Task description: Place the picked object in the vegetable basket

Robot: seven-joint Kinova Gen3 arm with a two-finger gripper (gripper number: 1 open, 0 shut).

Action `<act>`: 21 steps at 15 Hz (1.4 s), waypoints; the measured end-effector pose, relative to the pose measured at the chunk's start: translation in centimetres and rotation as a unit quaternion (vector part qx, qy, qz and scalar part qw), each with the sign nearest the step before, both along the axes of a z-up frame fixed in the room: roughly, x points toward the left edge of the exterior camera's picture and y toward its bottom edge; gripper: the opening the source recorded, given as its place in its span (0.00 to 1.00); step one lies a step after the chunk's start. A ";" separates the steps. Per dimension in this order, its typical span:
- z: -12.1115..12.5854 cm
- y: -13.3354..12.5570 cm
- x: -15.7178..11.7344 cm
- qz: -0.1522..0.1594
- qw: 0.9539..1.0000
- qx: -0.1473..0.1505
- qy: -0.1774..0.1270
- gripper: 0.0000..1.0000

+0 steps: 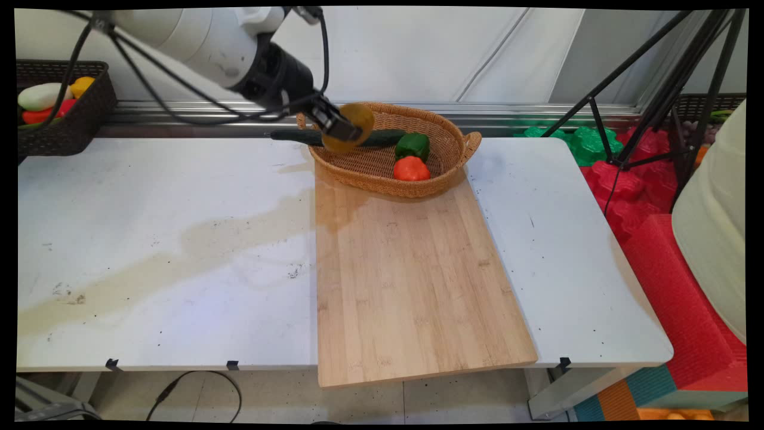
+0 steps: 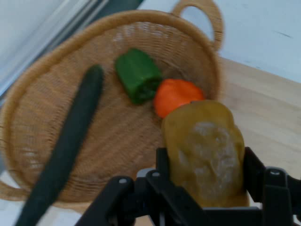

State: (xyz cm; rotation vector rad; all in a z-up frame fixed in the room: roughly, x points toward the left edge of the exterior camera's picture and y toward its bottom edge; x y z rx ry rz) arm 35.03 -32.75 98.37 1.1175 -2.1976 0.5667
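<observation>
My gripper [image 1: 345, 129] [image 2: 205, 175] is shut on a brownish-yellow potato [image 1: 352, 122] [image 2: 205, 150] and hangs over the left rim of a wicker basket [image 1: 444, 179] [image 2: 113, 141]. Inside the basket lie a long dark green cucumber [image 1: 382, 138] [image 2: 66, 150], whose left end sticks out over the rim, a green bell pepper [image 1: 413, 145] [image 2: 138, 75] and a red-orange tomato [image 1: 411, 169] [image 2: 174, 95]. The basket stands on the far end of a wooden cutting board [image 1: 412, 280] [image 2: 263, 99].
A dark basket [image 1: 77, 122] with a white, a red and a yellow vegetable sits at the table's far left. A black tripod [image 1: 650, 101] stands past the right edge, over red and green foam mats [image 1: 668, 280]. A pale brown stain [image 1: 179, 251] crosses the white table [image 1: 149, 197].
</observation>
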 end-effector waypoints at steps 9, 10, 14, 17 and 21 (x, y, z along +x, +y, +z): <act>-2.7 -9.1 1.0 0.016 0.997 0.026 -0.066 0.00; -3.0 -9.7 0.9 0.015 0.997 0.029 -0.069 0.00; -5.5 -13.1 0.4 0.007 0.995 0.050 -0.084 0.00; -7.6 -15.4 -0.2 -0.004 0.993 0.066 -0.094 0.00; -9.8 -17.5 -0.7 -0.022 0.991 0.083 -0.106 0.00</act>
